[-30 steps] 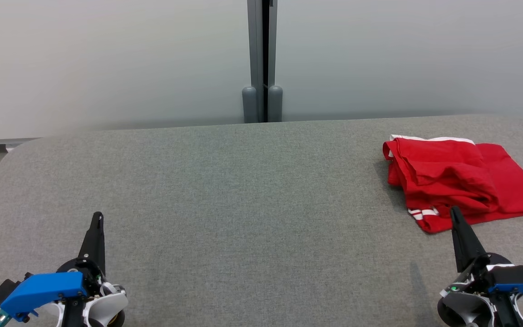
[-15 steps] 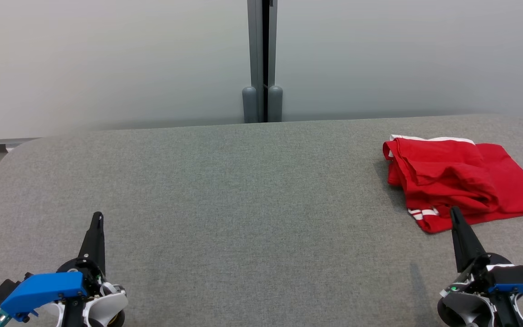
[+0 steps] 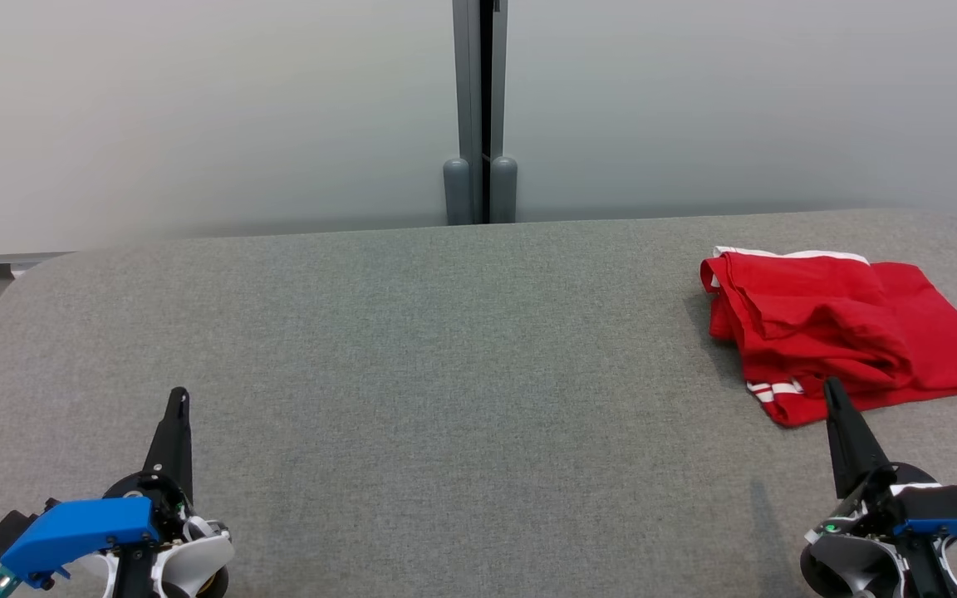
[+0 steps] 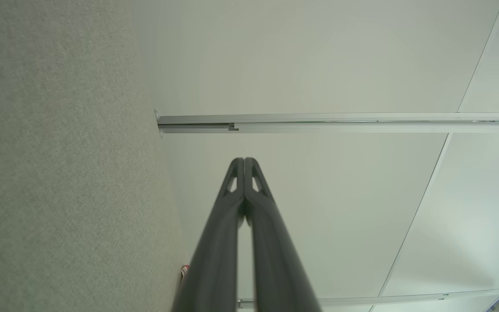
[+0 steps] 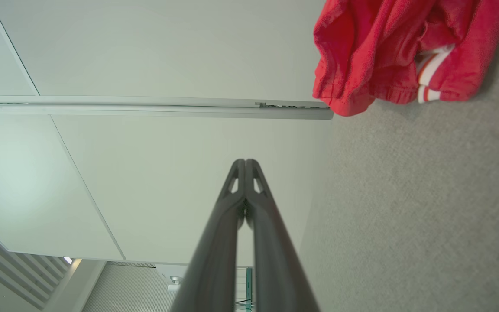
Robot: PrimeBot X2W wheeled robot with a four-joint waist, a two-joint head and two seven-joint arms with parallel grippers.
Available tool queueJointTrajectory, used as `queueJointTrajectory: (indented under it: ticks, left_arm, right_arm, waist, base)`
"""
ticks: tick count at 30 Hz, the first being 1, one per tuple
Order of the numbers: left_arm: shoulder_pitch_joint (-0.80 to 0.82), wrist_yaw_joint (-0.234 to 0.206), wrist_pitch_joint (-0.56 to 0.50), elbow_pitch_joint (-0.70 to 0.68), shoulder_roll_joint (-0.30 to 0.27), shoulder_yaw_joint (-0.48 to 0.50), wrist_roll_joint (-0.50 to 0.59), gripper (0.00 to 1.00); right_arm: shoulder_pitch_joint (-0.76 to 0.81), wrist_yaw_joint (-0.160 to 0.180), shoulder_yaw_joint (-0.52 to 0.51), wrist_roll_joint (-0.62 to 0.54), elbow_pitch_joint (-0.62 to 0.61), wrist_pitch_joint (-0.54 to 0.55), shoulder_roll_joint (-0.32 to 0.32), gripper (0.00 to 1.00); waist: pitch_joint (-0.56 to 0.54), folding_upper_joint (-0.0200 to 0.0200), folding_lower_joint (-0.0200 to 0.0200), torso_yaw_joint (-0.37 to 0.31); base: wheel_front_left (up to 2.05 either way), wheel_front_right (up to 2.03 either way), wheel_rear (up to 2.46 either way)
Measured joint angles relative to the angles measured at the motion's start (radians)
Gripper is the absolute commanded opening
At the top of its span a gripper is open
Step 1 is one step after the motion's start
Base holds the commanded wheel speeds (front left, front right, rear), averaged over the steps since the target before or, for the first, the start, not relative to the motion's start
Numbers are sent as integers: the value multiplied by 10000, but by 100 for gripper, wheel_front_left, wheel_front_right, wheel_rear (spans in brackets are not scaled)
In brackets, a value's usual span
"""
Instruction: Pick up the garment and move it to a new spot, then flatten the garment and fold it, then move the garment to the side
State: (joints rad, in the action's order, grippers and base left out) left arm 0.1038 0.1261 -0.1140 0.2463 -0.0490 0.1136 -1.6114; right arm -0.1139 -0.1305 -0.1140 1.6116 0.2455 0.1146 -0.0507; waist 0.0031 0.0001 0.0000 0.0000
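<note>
A red garment (image 3: 840, 332) with white stripe trim lies folded and bunched at the far right of the grey fabric table (image 3: 462, 349). In the right wrist view the garment (image 5: 396, 52) fills the upper right. My right gripper (image 3: 832, 390) hovers at the lower right, shut and empty, its tip just short of the garment's near edge. At the lower left my left gripper (image 3: 179, 397) is shut too, holding nothing, far from the cloth. Both wrist views show the fingers pressed together at the right gripper (image 5: 245, 164) and the left gripper (image 4: 244, 162).
A pale partition wall with a grey vertical post (image 3: 480, 112) stands right behind the table's far edge. The table's rounded left corner (image 3: 5, 299) drops off to the floor.
</note>
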Motion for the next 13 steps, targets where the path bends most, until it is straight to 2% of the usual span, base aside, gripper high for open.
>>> queueJointTrajectory:
  ticks: [13]
  left_arm:
    - [1,0,0,0,0,0,0,0]
  right_arm:
    - [1,0,0,0,0,0,0,0]
  waist:
    - [0,0,0,0]
  base:
    - [0,0,0]
